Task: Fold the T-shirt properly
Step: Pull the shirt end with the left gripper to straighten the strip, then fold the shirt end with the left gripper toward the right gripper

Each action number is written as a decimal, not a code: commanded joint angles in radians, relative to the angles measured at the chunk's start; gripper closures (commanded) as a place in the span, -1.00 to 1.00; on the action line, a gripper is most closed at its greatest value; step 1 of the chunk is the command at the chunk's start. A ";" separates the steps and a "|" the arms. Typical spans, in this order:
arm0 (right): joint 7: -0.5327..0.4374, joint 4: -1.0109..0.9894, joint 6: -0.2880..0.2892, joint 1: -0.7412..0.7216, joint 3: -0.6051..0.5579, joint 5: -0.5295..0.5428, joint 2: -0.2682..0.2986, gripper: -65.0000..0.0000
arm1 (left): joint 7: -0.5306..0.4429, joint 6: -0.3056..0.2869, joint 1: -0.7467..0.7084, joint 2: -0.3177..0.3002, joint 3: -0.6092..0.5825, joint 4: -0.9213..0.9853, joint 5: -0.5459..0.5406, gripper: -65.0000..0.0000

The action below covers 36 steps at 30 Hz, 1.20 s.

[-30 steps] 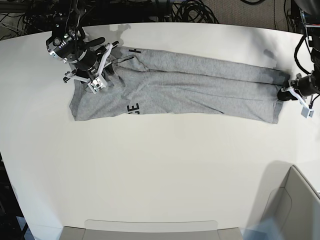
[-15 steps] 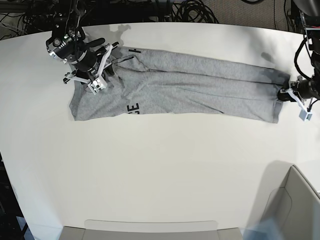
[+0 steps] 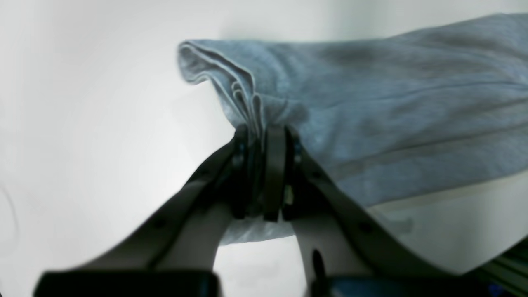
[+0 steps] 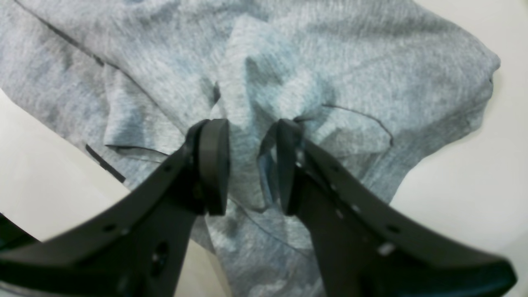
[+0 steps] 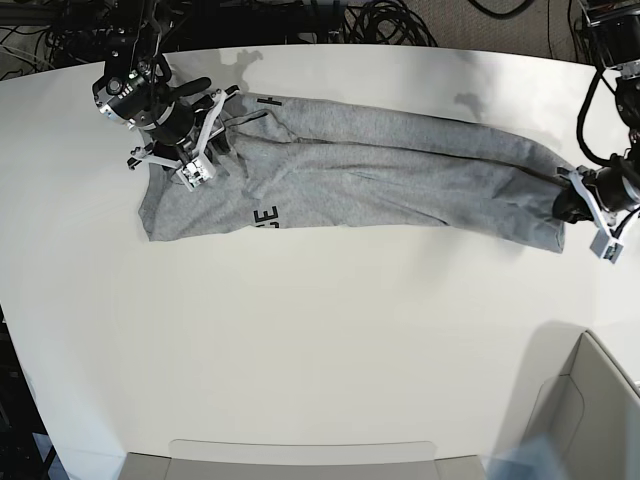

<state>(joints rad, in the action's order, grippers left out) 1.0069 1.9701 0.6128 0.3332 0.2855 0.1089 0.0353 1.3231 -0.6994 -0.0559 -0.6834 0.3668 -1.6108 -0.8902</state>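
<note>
White table [image 5: 300, 340] bears the grey T-shirt [image 5: 380, 180], stretched in a long band along the far edge. Left gripper [image 3: 264, 144] pinches bunched cloth at the shirt's right end. Right gripper [image 4: 247, 165], jaws parted, straddles a fold at its left end.

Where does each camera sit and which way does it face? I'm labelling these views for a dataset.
Base: overhead, looking down on the white table, both arms and the T-shirt.
Left wrist: behind the left gripper, facing the shirt's bunched end pinched in its jaws.
Right wrist: behind the right gripper, jaws parted over rumpled cloth.
All three share the T-shirt.
</note>
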 commanded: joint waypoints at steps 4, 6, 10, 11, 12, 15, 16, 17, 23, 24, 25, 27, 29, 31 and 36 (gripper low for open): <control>-0.013 0.018 0.002 -0.006 0.001 0.010 0.001 0.39 | 0.062 0.001 0.008 0.041 0.008 -0.130 0.001 1.00; -0.013 0.018 0.002 -0.006 0.001 0.010 0.001 0.39 | 0.073 0.004 0.008 0.078 -0.012 -0.190 0.001 1.00; -0.013 0.018 0.002 -0.006 0.001 0.010 -0.001 0.39 | 0.073 0.099 -0.017 0.146 -0.048 -0.302 -0.001 1.00; -0.013 0.018 0.002 -0.006 0.001 0.010 -0.001 0.39 | 0.073 0.119 -0.028 0.158 -0.064 -0.323 -0.001 1.00; -0.013 0.018 0.002 -0.006 0.001 0.010 -0.001 0.39 | 0.073 0.131 -0.029 0.164 -0.084 -0.337 -0.001 1.00; -0.013 0.018 0.002 -0.006 0.001 0.010 0.001 0.39 | 0.073 0.175 -0.034 0.189 -0.147 -0.357 -0.004 1.00; -0.013 0.018 0.002 -0.006 0.001 0.010 0.001 0.39 | 0.073 0.191 -0.035 0.198 -0.165 -0.357 -0.004 1.00; -0.013 0.018 0.002 -0.006 0.001 0.010 0.001 0.39 | 0.073 0.206 -0.038 0.209 -0.191 -0.357 -0.004 1.00; -0.013 0.016 0.002 -0.016 -0.001 0.010 0.002 0.39 | 0.073 0.275 -0.069 0.276 -0.280 -0.360 -0.004 1.00; -0.013 0.016 0.002 -0.016 -0.001 0.010 0.002 0.39 | 0.073 0.281 -0.069 0.287 -0.289 -0.362 -0.005 1.00; -0.013 0.016 0.002 -0.018 -0.001 0.010 0.002 0.39 | 0.073 0.281 -0.069 0.296 -0.302 -0.368 -0.005 1.00; -0.013 0.016 0.002 -0.018 -0.001 0.010 0.002 0.39 | 0.073 0.281 -0.069 0.314 -0.325 -0.386 -0.002 1.00; -0.013 0.016 0.002 -0.018 -0.001 0.010 0.002 0.39 | 0.073 0.283 -0.069 0.330 -0.332 -0.389 -0.001 1.00; -0.013 0.016 0.002 -0.018 -0.001 0.010 0.002 0.39 | 0.073 0.283 -0.068 0.347 -0.328 -0.386 0.001 1.00; -0.013 0.016 0.002 -0.018 -0.001 0.010 0.002 0.39 | 0.073 0.338 -0.066 0.390 -0.335 -0.386 -0.001 1.00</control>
<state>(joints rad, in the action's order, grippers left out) 1.0069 1.9701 0.6128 0.3214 0.2840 0.1059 0.0353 1.4094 -0.3584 -0.1333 -0.2893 0.0326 -1.9827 -0.8707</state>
